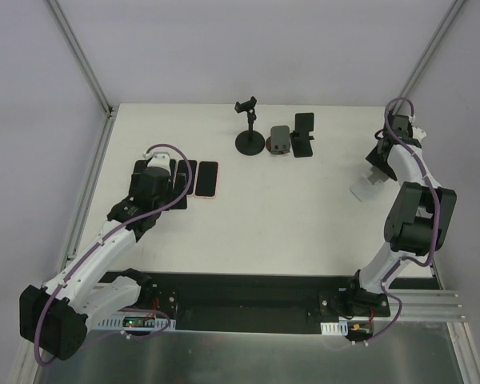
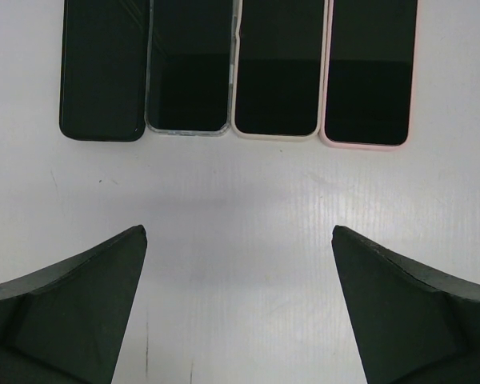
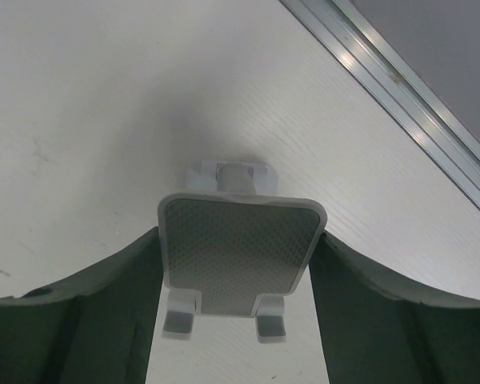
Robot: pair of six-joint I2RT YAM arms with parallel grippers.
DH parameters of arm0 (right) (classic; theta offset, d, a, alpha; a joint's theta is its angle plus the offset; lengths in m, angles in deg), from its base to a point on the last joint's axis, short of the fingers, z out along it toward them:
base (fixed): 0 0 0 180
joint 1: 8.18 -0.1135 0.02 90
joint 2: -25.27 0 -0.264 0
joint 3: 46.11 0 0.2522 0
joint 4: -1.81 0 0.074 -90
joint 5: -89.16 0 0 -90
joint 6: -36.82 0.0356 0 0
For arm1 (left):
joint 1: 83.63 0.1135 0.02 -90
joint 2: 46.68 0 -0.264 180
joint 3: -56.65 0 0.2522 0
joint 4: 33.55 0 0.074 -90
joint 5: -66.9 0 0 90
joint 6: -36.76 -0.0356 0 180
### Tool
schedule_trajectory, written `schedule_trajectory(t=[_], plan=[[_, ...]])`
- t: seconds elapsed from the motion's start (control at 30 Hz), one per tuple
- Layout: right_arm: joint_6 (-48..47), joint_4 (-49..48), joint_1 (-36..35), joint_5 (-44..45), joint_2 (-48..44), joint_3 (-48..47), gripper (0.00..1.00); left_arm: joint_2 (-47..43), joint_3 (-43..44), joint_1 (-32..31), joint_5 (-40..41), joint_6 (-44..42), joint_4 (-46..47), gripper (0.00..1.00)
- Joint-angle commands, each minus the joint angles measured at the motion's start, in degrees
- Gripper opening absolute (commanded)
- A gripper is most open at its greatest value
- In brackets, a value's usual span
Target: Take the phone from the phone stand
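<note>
Four phones lie flat and face up in a close row on the white table point(image 1: 304, 224), on its left half: a black phone point(image 2: 102, 72), a clear-cased phone point(image 2: 188, 68), a cream-cased phone point(image 2: 278, 68) and a pink-cased phone point(image 2: 370, 72). Their long edges sit just beside one another. The left gripper point(image 2: 238, 230) hovers just short of their near ends, jaws spread wide and holding nothing. From above, the left arm covers part of the row, so only the pink-cased phone shows whole.

Near the right edge, well apart from the phones, stands a white phone stand point(image 3: 238, 248). Its tilted plate carries a bare grey textured pad with two small lips at the bottom. The right gripper point(image 3: 236, 240) straddles this plate, with its dark fingers point(image 3: 88, 312) right against both side edges. They pinch it. A metal frame rail point(image 3: 400, 88) runs along the table edge to the right of the stand.

At the back centre stand three more holders close together: a black pole stand point(image 1: 250, 142) on a round base with a clamp on top, a low grey stand point(image 1: 281, 141), and a black stand point(image 1: 304, 136) with a dark upright panel, too small to tell whether that is a phone
</note>
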Motion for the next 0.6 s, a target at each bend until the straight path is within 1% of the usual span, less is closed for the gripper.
schedule_trajectory(t=[0.0,0.03,0.07,0.1,0.17,0.2,0.23,0.27,0.3,0.33,0.37,0.4,0.43,0.57], plan=[[-7.5,-9.01,-2.74,-5.52,0.23,-3.94,0.43,-2.18,0.69,0.64,-0.01,-0.43,1.12,0.99],[-8.91,-11.63,-3.18,-7.27,0.58,-4.38,0.41,-2.45,0.69,0.64,-0.02,-0.52,1.12,0.99],[-10.23,-12.79,-3.71,-8.16,1.02,-5.69,0.36,-2.88,0.69,0.64,-0.1,-0.52,1.03,0.99],[-11.55,-13.93,-4.67,-9.3,2.16,-6.39,0.35,-3.76,0.69,0.64,-0.1,-0.43,0.86,0.99],[-15.23,-16.92,-5.38,-14.04,3.74,-8.24,0.32,-4.9,0.69,0.64,-0.19,-0.34,0.68,0.99],[-16.56,-17.54,-5.82,-16.23,5.75,-10.68,0.32,-5.95,0.69,0.72,-0.37,-0.34,0.5,0.99],[-18.75,-18.76,-6.0,-20.86,6.99,-12.01,0.32,-6.49,0.69,0.64,-0.54,-0.34,-0.02,0.99],[-20.16,-19.04,-6.52,-22.74,8.31,-13.42,0.32,-7.19,0.86,0.64,-0.63,-0.25,-0.2,0.99],[-21.39,-19.04,-6.87,-23.89,10.85,-16.91,0.32,-8.33,0.87,0.64,-0.72,-0.25,-0.55,0.99],[-22.62,-18.78,-7.22,-27.64,12.09,-18.43,0.32,-9.03,0.95,0.64,-0.72,-0.25,-1.33,0.99],[-25.68,-18.69,-8.1,-28.72,13.23,-20.18,0.32,-9.74,1.04,0.64,-0.54,-0.17,-1.86,0.99],[-27.02,-18.34,-8.45,-29.51,15.51,-21.77,0.33,-11.22,1.13,0.64,-0.37,0.01,-2.22,0.99],[-28.51,-16.68,-8.81,-31.09,16.75,-25.61,0.33,-11.93,1.22,0.64,-0.19,0.1,-3.09,0.99],[-34.22,-12.98,-10.3,-35.05,22.46,-32.5,0.34,-15.62,1.04,0.64,0.6,0.62,-4.59,0.99]])
